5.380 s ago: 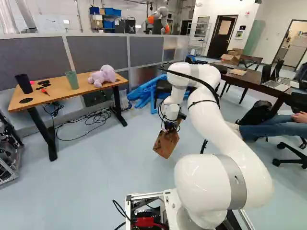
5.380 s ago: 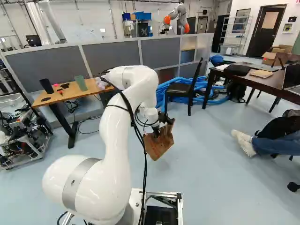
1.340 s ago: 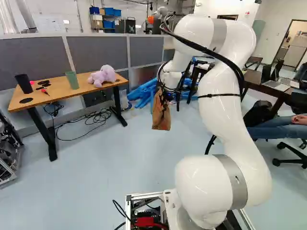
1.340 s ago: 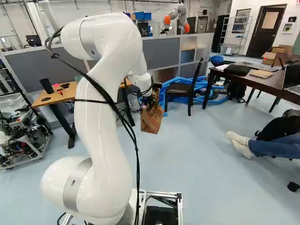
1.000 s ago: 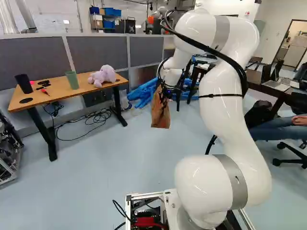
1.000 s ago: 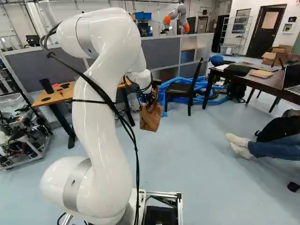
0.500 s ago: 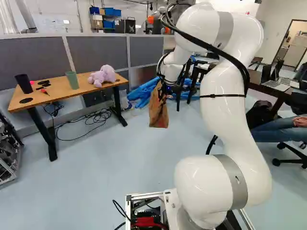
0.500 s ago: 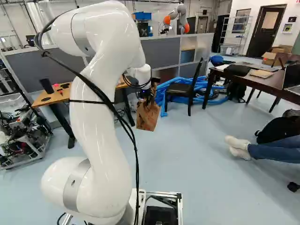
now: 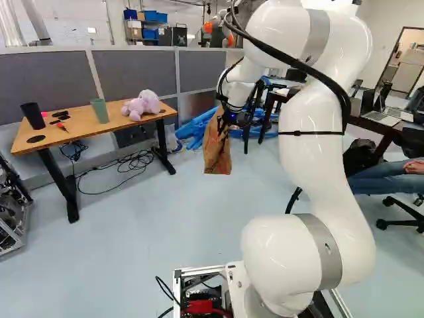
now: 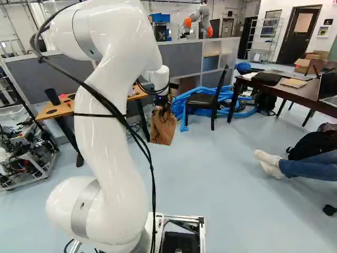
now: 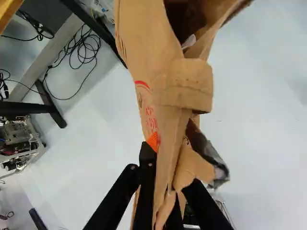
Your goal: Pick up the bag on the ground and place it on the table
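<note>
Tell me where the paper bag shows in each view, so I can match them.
Left base view: the paper bag hangs near the middle, left of the arm.
Right base view: near the middle, between the arm and the black chair.
Wrist view: held in the gripper, extending ahead of it.
Shared landmark: the wooden-topped table, only partly visible in the wrist view.

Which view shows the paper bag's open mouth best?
The wrist view: it looks at the paper bag from close up, partly into its open mouth. Both base views show the bag's outside, hanging at the end effector, but from farther off, and the mouth can't be made out in either.
</note>
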You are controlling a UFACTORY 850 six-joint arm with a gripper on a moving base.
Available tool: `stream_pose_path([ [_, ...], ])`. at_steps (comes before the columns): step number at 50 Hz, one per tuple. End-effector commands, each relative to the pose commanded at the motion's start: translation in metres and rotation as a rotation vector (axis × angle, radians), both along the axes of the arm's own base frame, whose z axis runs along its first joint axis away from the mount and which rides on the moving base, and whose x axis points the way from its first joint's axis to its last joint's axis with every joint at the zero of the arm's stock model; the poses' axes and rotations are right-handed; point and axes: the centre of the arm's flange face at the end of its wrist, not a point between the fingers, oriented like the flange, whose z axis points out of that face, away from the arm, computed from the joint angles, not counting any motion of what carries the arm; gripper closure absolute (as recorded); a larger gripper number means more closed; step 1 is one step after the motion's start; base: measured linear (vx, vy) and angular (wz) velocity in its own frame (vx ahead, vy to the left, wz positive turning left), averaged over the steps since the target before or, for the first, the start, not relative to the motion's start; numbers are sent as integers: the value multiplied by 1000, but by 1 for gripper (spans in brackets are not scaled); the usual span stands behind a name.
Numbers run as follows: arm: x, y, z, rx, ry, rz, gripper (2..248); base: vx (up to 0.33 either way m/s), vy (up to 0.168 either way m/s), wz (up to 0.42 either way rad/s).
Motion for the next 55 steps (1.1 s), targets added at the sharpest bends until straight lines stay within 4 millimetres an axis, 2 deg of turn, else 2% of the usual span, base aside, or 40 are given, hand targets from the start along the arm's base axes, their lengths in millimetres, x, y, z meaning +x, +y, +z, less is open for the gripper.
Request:
stream_pose_path([
  [55,-36,9,74,67,24,31,229,0,0,0],
])
